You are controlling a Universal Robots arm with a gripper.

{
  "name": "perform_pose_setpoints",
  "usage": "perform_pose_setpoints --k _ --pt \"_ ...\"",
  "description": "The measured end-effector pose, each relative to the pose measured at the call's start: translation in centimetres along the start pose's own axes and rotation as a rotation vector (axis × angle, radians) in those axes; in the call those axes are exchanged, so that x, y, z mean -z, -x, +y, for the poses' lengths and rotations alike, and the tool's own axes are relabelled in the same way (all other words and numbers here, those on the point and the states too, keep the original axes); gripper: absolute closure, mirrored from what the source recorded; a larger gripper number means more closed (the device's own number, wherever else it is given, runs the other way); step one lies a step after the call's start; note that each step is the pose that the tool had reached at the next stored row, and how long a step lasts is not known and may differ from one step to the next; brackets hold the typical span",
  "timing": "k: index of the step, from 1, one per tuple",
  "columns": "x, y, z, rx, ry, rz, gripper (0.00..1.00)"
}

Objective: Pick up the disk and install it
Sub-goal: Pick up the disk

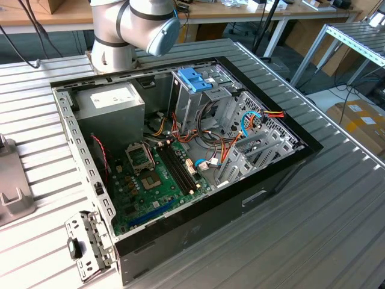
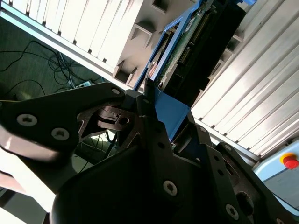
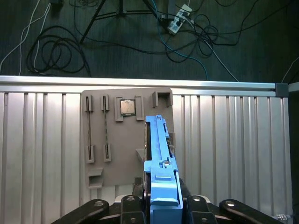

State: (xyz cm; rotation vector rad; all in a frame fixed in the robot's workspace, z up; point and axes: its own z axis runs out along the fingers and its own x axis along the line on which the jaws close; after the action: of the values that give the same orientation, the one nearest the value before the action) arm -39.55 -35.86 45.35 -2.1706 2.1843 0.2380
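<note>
You have the disk (image 3: pixel 161 163) in hand: in the first wrist view the fingers (image 3: pixel 128 205) sit clamped on either side of its light blue carrier, and it stands on edge out in front of the gripper (image 3: pixel 161 207), above the grey holder tray (image 3: pixel 126 135) on the ribbed table (image 3: pixel 42 154). From this, the pick-up looks done, or all but done, though you can't tell whether the disk's far end has cleared the tray. The install is all still ahead: in the exterior view the open computer case (image 1: pixel 180 150) has no disk near it, and only the arm (image 1: pixel 135 27) at the far side of the table shows there.

The first wrist view gives you the tray's slots and a small chip (image 3: pixel 128 107) resting in one, with cables on the floor beyond the table edge. The second wrist view shows you the disk's flat side instead: green circuit board and dark body (image 2: pixel 205 42) inside the blue frame. The exterior view alone shows you the case, with its blue latch piece (image 1: pixel 194 79) on the drive cage
</note>
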Motion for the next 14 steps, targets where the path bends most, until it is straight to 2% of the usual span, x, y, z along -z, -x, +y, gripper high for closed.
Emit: perform_pose_setpoints --k 7,14 --pt "-0.16 -0.01 0.22 0.0 -0.0001 0.0 0.63" --pt "-0.31 -0.04 0.89 0.0 0.0 0.0 0.63"
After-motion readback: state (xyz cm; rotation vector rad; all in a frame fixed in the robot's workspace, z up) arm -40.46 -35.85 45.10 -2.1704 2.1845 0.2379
